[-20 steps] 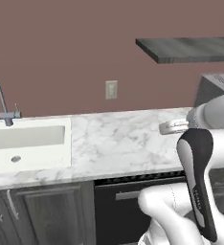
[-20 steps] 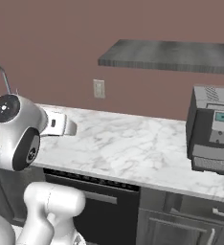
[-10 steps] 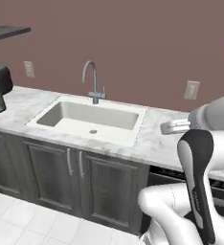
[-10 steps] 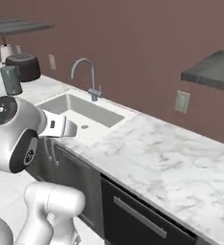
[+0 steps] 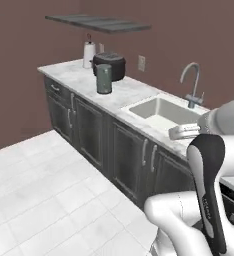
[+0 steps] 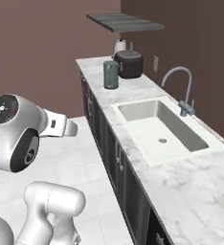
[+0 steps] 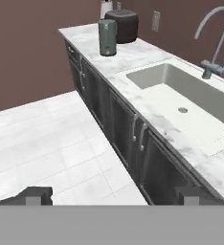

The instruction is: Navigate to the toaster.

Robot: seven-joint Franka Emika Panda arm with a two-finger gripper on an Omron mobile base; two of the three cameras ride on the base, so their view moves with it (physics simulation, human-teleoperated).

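It was a home kitchen: a marble counter [image 5: 134, 92] carried a sunken sink [image 5: 161, 112] with a curved faucet [image 5: 191, 85]; dark cabinets [image 5: 91, 130] ran below the counter, and a shelf [image 5: 96, 22] hung above its far end.

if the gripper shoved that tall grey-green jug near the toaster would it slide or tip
The jug stands upright and is taller than it is wide, so a high push would likely tip it; a low one probably slides it on the smooth marble counter. It looks rigid. The toaster, just behind it, might stop it.
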